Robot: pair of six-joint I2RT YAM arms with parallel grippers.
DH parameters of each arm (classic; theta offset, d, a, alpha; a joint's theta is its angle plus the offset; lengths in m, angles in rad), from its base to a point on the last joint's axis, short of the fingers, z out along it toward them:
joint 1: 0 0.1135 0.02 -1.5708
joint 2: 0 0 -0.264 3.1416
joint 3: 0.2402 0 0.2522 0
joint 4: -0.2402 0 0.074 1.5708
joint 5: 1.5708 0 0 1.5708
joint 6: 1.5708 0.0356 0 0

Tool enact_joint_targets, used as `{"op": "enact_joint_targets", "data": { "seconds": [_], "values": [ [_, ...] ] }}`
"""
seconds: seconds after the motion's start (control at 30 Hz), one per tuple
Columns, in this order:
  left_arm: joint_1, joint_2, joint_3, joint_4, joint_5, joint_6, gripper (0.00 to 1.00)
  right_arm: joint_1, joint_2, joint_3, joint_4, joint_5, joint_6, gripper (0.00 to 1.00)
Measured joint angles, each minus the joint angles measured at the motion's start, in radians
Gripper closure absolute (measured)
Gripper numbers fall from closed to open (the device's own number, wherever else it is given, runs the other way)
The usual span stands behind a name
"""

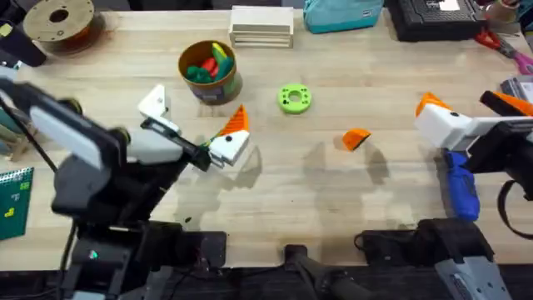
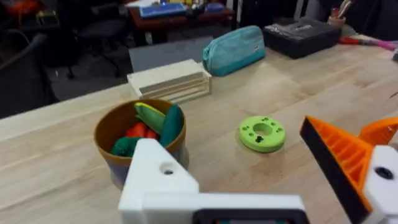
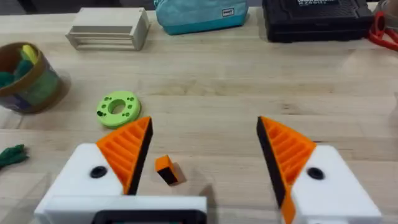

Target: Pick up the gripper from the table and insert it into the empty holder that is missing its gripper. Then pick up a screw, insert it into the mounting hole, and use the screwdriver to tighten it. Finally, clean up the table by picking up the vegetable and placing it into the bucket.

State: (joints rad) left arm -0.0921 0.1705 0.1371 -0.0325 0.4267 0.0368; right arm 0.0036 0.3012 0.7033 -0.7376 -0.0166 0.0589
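the task looks barely begun: the loose orange gripper (image 3: 166, 170) lies on the counter (image 1: 333, 200) between the right pincer's (image 3: 205, 158) wide fingers, ungrasped, while the left pincer (image 2: 261, 180), also wide, has the bare white holder (image 2: 158, 174) as one of its own fingers.

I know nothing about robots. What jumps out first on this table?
Two white claws reach in: the left claw has one orange ribbed pad and one bare white finger block, and the right claw has both. A small loose orange plastic wedge lies mid-table, with a round yellow-orange bucket of toy vegetables behind.
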Motion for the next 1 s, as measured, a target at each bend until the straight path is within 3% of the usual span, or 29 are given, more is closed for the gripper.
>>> {"op": "enact_joint_targets", "data": {
  "seconds": [0.03, 0.1, 0.4, 0.8, 1.0],
  "values": [
    [0.0, -0.101, -0.051, 0.003, 0.0, 0.0, 0.014, 0.0, 0.0, 0.0, 0.0, 0.0, 0.0, 0.013],
    [-0.003, -0.165, -0.113, 0.049, 0.0, -0.022, 0.014, 0.0, 0.0, 0.0, 0.0, 0.0, 0.0, 0.012],
    [-0.057, -0.165, -0.131, 0.011, 0.0, -0.055, 0.014, 0.0, 0.0, 0.0, 0.0, 0.0, 0.0, 0.012],
    [-0.188, -0.165, -0.13, -0.022, 0.003, -0.061, 0.014, 0.0, 0.0, 0.0, 0.0, 0.0, 0.0, 0.012],
    [-0.19, -0.165, -0.13, -0.022, 0.003, -0.061, 0.013, 0.0, 0.0, 0.0, 0.0, 0.0, 0.0, 0.012]
  ]
}}
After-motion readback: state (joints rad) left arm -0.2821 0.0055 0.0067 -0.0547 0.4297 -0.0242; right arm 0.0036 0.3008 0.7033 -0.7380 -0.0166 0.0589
